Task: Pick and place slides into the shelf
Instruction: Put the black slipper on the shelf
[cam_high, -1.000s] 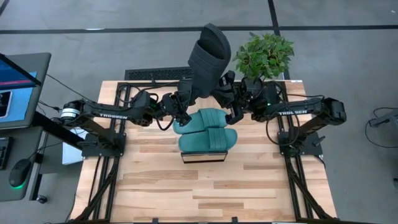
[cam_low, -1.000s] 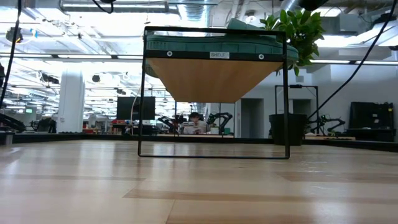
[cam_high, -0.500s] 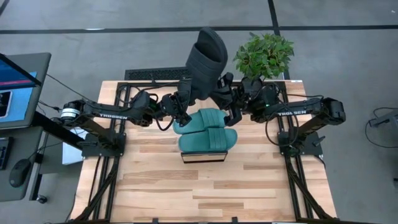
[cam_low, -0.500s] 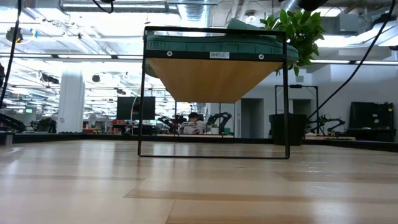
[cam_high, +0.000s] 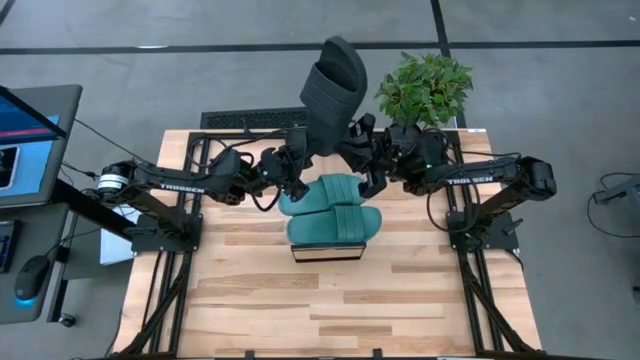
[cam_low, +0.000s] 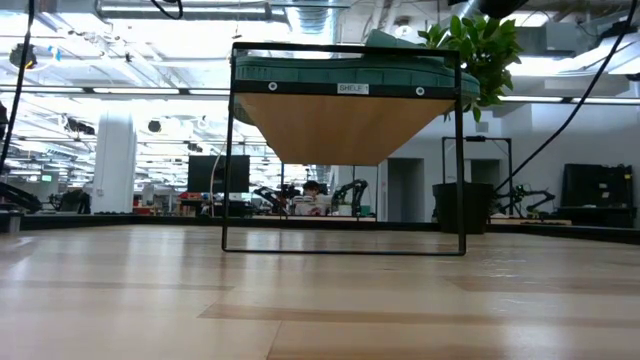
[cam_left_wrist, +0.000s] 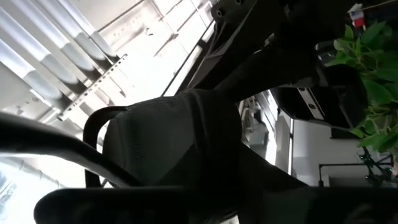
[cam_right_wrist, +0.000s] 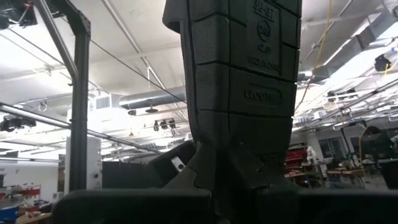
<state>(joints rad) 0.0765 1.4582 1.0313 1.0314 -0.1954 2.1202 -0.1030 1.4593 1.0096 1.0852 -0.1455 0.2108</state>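
Black rubber slide sandal (cam_high: 335, 85), wide ribbed strap, held upright in the air behind the shelf, toe end up, heel end down between the two arms. Right wrist view shows its moulded sole (cam_right_wrist: 245, 81) rising straight from that arm's fingers; left wrist view shows the ribbed strap (cam_left_wrist: 168, 143) close in front of the lens.

Right gripper (cam_high: 362, 158): clamped on the black slide at its lower end, jaws together on the sole edge. Left gripper (cam_high: 296, 160): at the same lower end from the other side, touching the rubber. Its fingers have just closed on the slide.

Two teal-green rubber slides (cam_high: 335, 210) lie side by side on the top of the shelf (cam_high: 326, 252), an open black wire frame with a wood panel, standing mid-table. In the low view the shelf (cam_low: 345, 115) shows as a black wire frame carrying a wood panel, teal rubber along its top edge. The fourth slide is not visible.

Beyond: wooden plank tabletop (cam_high: 330, 310), potted green plant (cam_high: 425, 85) at the far right edge, monitor (cam_high: 25, 130) off the left side.

Risks, as judged:
- Slide is tall and gripped only at its base; soft rubber may bend or swing when carried, and tip out.
- If both grippers hold and move unevenly, the slide could twist or be pulled free.
- Lowering it toward the shelf may knock the teal pair off the top.
- Plant stands near the right arm's path.
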